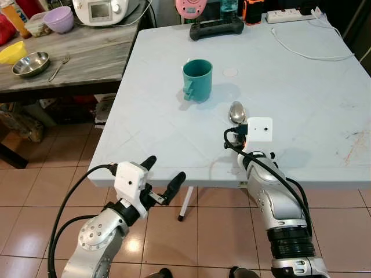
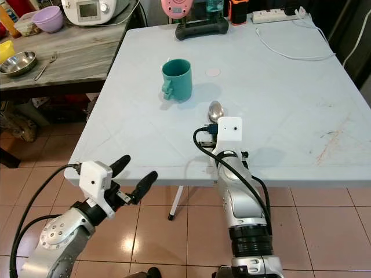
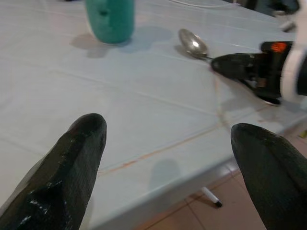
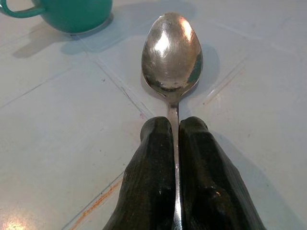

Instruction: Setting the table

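A steel spoon point(image 1: 237, 112) lies on the pale blue table point(image 1: 301, 104), its bowl pointing away from me toward the teal mug point(image 1: 197, 80). My right gripper point(image 4: 174, 132) is shut on the spoon's handle, low over the table near its front edge. The mug stands upright just beyond the spoon's bowl point(image 4: 171, 50), handle to the left. My left gripper point(image 1: 165, 176) is open with nothing between its fingers point(image 3: 72, 158), hovering off the table's front left edge above the tiled floor.
A black game controller point(image 1: 216, 28), a power strip point(image 1: 291, 15) and a white cable point(image 1: 301, 49) lie along the table's far side. A wooden side table point(image 1: 87, 58) at left holds a steel bowl point(image 1: 30, 63), a fork, a purple bowl and an appliance.
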{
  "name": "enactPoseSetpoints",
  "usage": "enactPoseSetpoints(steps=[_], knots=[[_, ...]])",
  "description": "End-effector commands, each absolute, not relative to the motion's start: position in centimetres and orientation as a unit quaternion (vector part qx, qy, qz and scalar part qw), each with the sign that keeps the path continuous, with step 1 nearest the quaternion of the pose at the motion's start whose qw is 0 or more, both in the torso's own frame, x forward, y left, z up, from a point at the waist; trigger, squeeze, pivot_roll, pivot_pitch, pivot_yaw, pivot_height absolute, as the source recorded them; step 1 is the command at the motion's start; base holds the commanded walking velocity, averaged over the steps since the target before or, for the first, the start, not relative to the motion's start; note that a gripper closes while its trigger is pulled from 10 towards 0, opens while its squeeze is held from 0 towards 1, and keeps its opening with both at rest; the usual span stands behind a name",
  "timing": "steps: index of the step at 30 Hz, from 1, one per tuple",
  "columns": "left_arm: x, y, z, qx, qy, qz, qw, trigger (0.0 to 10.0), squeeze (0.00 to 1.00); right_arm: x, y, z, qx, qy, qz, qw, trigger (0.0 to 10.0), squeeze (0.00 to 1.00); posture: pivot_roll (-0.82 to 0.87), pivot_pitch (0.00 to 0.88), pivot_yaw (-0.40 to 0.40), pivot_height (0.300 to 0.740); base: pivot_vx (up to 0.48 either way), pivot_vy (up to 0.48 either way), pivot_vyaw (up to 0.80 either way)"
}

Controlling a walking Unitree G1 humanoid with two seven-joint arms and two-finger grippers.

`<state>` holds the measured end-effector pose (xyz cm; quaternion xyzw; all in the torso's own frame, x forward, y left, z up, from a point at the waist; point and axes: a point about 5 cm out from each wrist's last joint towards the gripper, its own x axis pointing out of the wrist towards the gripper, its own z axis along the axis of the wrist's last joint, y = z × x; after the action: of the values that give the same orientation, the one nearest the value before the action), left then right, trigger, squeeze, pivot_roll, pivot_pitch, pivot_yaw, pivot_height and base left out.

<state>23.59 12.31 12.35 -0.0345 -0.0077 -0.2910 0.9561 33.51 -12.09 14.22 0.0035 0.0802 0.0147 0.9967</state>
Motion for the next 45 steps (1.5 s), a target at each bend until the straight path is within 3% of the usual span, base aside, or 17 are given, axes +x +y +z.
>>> enactPoseSetpoints(steps=[1,5,6,7,8,22,34,45], knots=[[23.7,13.3,12.3,-0.021,-0.008,-0.267,0.963,10.0,0.0,32.8,-12.0,12.0,-0.013,0.121,0.019,0.992,0.0,0.0,-0.1,0.175,0.146,0.74,0.0,0.0,0.0],[23.7,13.6,12.1,-0.015,-0.009,-0.233,0.972,10.0,0.0,32.7,-12.5,12.5,-0.03,0.088,0.027,0.995,0.0,0.0,-0.08,0.158,0.104,0.74,0.0,0.0,0.0],[23.9,13.9,12.0,-0.01,-0.011,-0.211,0.977,10.0,0.0,32.8,-12.4,12.9,-0.045,0.071,0.042,0.996,7.6,0.0,-0.08,0.152,0.091,0.74,0.0,0.0,0.0],[23.9,13.9,11.9,-0.009,-0.011,-0.203,0.979,10.0,0.0,32.8,-12.3,13.0,-0.049,0.066,0.049,0.995,7.6,0.0,-0.08,0.15,0.087,0.74,0.0,0.0,0.0],[24.0,14.1,11.9,-0.007,-0.013,-0.193,0.981,10.0,0.0,32.9,-12.2,13.4,-0.053,0.057,0.054,0.996,10.0,0.0,-0.08,0.145,0.081,0.74,0.0,0.0,0.0],[25.6,16.2,12.5,0.005,-0.042,-0.068,0.997,10.0,0.0,33.6,-11.5,18.3,-0.045,-0.083,0.063,0.994,10.0,0.0,-0.08,0.11,0.067,0.74,0.0,0.0,0.0],[26.0,16.5,12.6,0.01,-0.045,-0.052,0.998,10.0,0.0,33.1,-12.4,17.9,-0.04,-0.088,0.045,0.994,10.0,0.0,-0.09,0.122,0.083,0.74,0.0,0.0,0.0],[26.0,16.4,12.6,0.011,-0.043,-0.054,0.998,10.0,0.0,33.0,-12.2,17.8,-0.038,-0.091,0.044,0.994,10.0,0.0,-0.09,0.124,0.095,0.74,0.0,0.287,0.0]])
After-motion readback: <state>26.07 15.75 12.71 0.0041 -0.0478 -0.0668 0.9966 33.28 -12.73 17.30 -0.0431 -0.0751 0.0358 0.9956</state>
